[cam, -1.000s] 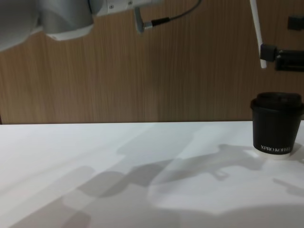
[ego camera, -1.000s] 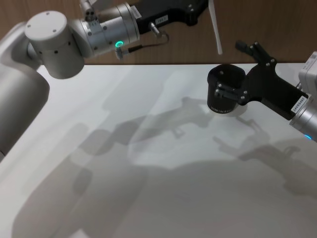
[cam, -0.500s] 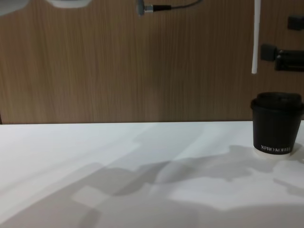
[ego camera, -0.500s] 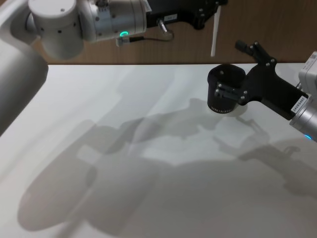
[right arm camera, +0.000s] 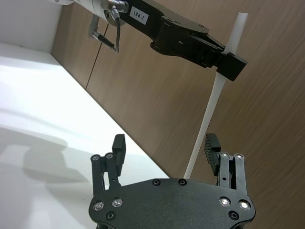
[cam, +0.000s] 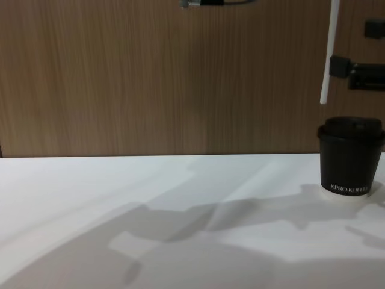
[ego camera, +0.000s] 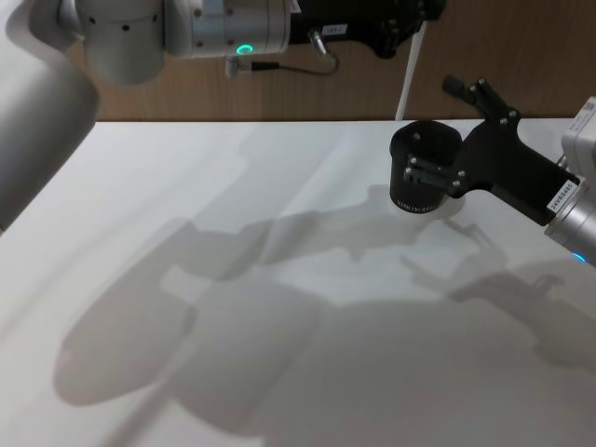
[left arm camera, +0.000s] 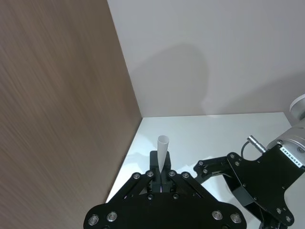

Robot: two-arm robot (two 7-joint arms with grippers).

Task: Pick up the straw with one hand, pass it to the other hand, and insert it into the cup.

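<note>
Straw (right arm camera: 209, 114) pinched in left tool (right arm camera: 229, 65) above cup (cam: 350, 162), right tool (right arm camera: 165, 143) spread

I have the left arm extended forward and raised, its silver wrist near level. The left gripper (ego camera: 416, 20) is clamped on the straw (ego camera: 410, 79). The right arm reaches in from the right side, and the right gripper (ego camera: 445, 130) has its fingers spread apart.

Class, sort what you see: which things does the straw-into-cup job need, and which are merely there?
Needed: straw; cup; left gripper, shut on the straw; right gripper, open beside the cup.
Merely there: dark cable; wooden wall; white table.
</note>
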